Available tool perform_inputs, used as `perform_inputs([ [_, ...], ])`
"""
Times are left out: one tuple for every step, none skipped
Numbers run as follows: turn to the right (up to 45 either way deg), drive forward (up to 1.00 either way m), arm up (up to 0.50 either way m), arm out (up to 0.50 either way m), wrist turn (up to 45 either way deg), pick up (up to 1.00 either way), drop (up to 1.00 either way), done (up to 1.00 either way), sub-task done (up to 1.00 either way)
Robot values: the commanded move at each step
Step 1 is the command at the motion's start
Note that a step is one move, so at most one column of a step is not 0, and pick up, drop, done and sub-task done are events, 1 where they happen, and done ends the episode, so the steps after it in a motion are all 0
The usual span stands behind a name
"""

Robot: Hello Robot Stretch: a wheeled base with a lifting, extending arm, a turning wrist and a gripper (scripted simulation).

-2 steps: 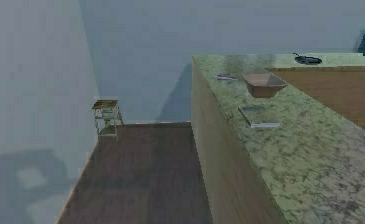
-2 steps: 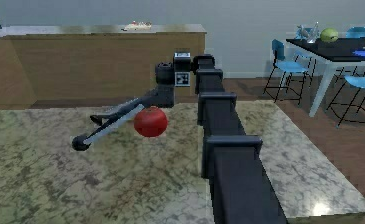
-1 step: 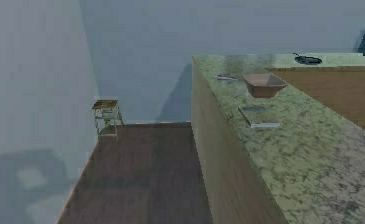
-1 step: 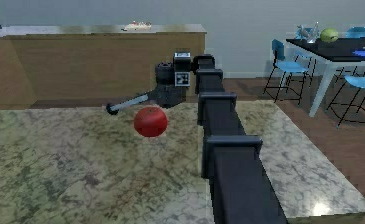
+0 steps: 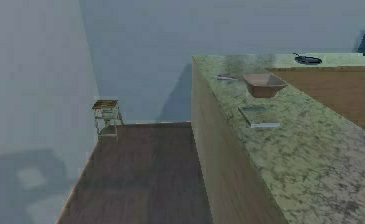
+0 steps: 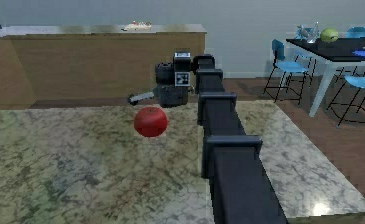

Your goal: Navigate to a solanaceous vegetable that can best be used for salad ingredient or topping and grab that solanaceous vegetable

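In the arm side view a round red tomato (image 6: 150, 121) shows against the speckled granite countertop (image 6: 60, 160). The dark arm (image 6: 225, 130) rises from the bottom edge over that counter. At its far end are the white marker squares and the gripper (image 6: 138, 98), whose thin fingers point left just above the tomato. I cannot tell whether the gripper touches or holds the tomato.
In the forward view the granite counter (image 5: 310, 170) runs along the right, bearing a brown bowl (image 5: 263, 82), a flat item (image 5: 258, 115) and a dark pan (image 5: 307, 59). A small stand (image 5: 106, 115) sits by the far wall beyond wood floor (image 5: 140, 180). A dining table (image 6: 340, 48) with blue chairs (image 6: 285, 65) stands at the arm side view's right.
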Motion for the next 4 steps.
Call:
perform_inputs([
  [0.0, 0.0, -0.1, 0.0, 0.0, 0.0, 0.0, 0.0, 0.0],
  [0.0, 0.0, 0.0, 0.0, 0.0, 1.0, 0.0, 0.0, 0.0],
  [0.0, 0.0, 0.1, 0.0, 0.0, 0.0, 0.0, 0.0, 0.0],
  [0.0, 0.0, 0.0, 0.0, 0.0, 0.0, 0.0, 1.0, 0.0],
])
